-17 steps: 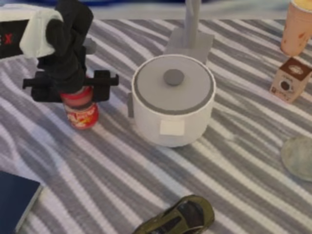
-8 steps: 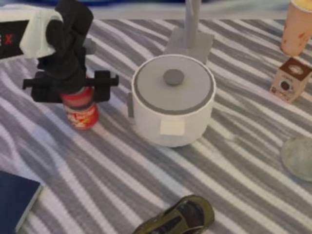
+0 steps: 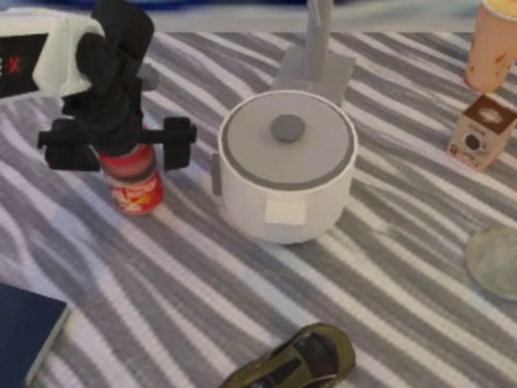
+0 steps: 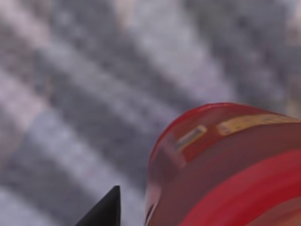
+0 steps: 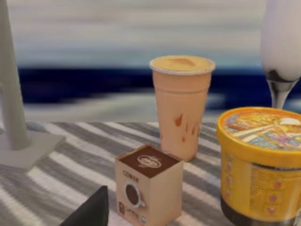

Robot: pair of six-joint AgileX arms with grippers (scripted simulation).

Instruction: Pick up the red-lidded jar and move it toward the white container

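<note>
1. The table (image 3: 388, 267) has a grey and white striped cloth all over it.
2. The white container (image 3: 287, 166) stands near the middle of the table, with its grey lid on.
3. The left gripper (image 3: 121, 149) hangs on the left side of the table, right over the red-lidded jar (image 3: 136, 190). Its pincer is spread wide, with one finger on each side of the jar. In the left wrist view there is a gap between a black fingertip (image 4: 106, 212) and the jar, so nothing is gripped.
4. The orange cup (image 3: 494, 44) stands at the far right, with the small brown carton (image 3: 481, 131) near it.
5. The right arm is not in the top view. Its wrist view looks at the cup and the carton from close by. I cannot tell how its pincer is set.
6. The red-lidded jar stands upright on the cloth, left of the white container and apart from it.
</note>
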